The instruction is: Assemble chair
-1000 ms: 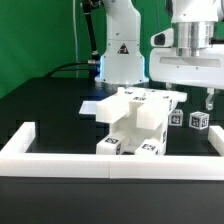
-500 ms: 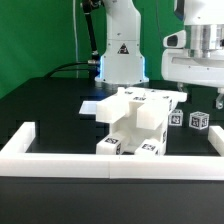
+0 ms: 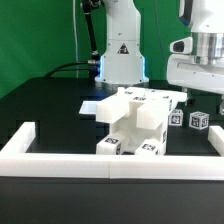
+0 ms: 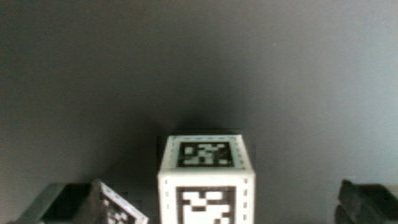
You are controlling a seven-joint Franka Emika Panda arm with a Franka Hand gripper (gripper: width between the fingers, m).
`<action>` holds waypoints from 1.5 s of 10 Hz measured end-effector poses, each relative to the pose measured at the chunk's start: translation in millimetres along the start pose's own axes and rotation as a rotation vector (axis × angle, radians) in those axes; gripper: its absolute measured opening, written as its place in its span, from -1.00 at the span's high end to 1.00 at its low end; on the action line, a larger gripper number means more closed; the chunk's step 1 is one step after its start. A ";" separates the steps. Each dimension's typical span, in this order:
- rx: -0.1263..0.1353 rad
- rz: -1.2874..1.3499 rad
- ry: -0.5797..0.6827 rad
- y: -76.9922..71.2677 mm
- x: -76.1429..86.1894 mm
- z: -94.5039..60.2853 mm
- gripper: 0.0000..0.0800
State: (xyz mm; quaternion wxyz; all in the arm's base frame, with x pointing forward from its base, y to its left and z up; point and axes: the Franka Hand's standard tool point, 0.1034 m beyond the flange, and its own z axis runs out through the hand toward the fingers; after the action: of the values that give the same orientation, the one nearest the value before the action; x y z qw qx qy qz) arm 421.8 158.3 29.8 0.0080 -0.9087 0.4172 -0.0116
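The partly built chair stands mid-table, a white blocky body with black-and-white tags on its top and front feet. To its right on the exterior view's right stand two loose white tagged blocks. My gripper hangs open above them, touching neither. In the wrist view a white tagged block stands upright between my widely spread dark fingers, well clear of both. A second tagged piece sits beside it. Nothing is held.
A long low white rail runs along the table's front with short returns at both ends. The arm's white base stands behind the chair. The marker board lies flat at the chair's left rear.
My gripper has lowered and drifted toward the exterior view's right, away from the chair. It stays open. The chair and loose blocks have not moved.
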 end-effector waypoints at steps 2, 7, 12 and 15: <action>-0.007 0.008 0.005 0.1 5.8 4.7 -0.62; -0.014 0.008 0.010 -4.2 7.9 11.5 -0.62; -0.027 0.005 0.013 -0.8 7.3 17.8 0.02; -0.026 0.004 0.015 -0.2 7.8 17.9 0.28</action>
State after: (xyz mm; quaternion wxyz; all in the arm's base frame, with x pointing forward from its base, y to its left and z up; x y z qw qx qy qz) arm 427.6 152.6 12.0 -0.0068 -0.9077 0.4193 -0.0129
